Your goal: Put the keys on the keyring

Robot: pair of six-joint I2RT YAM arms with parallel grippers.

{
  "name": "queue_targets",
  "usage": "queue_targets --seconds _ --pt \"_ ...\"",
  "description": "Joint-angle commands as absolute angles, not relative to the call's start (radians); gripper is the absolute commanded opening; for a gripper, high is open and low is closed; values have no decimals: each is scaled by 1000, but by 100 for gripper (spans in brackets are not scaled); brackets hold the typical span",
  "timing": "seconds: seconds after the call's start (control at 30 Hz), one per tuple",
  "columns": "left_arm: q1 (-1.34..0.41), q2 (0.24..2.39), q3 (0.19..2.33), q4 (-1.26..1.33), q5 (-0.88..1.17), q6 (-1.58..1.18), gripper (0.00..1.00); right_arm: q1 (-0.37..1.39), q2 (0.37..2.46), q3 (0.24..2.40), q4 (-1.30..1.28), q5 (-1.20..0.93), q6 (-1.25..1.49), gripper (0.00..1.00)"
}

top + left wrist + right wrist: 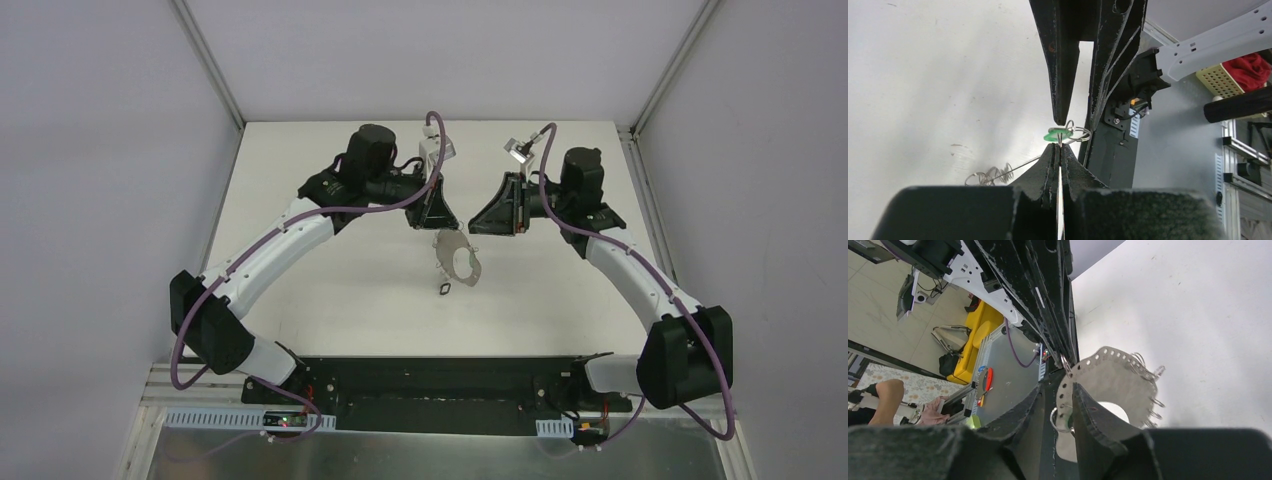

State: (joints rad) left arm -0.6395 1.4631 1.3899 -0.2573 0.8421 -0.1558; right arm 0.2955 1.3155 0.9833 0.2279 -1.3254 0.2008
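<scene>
The keyring [462,258] is a thin flat grey ring with small holes and wire loops along its rim. It hangs at mid-table from my left gripper [440,230], which is shut on its edge. In the left wrist view it shows edge-on between the shut fingers [1060,150], with a green key head [1057,134] and a small split ring [1081,133] just beyond. My right gripper [477,228] is open beside it. In the right wrist view its fingertips [1060,390] straddle the keyring's [1110,377] rim and a split ring [1059,421]. A black key [445,290] hangs below from the keyring. No red key shows.
The white table [330,300] has metal frame posts [212,62] at its back corners and grey walls beyond. The black base rail [440,385] runs along the near edge. The two grippers' fingers stand very close together over the table's middle.
</scene>
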Motion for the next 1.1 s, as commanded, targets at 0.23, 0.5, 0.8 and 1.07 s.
queue_targets --seconds 0.23,0.5,0.8,1.07 --pt "-647 1409 1566 -450 594 4 0 281 1266 1049 36 -1276 -24 56" --pt "-661 1423 1591 -459 512 -82 0 302 1262 1091 -172 -1163 -231 60" --pt "-661 1431 1599 -448 538 -134 0 324 1260 1090 -245 -1091 -350 60" --pt "-661 1442 1600 -459 495 -150 0 354 1279 1103 -255 -1102 -350 55"
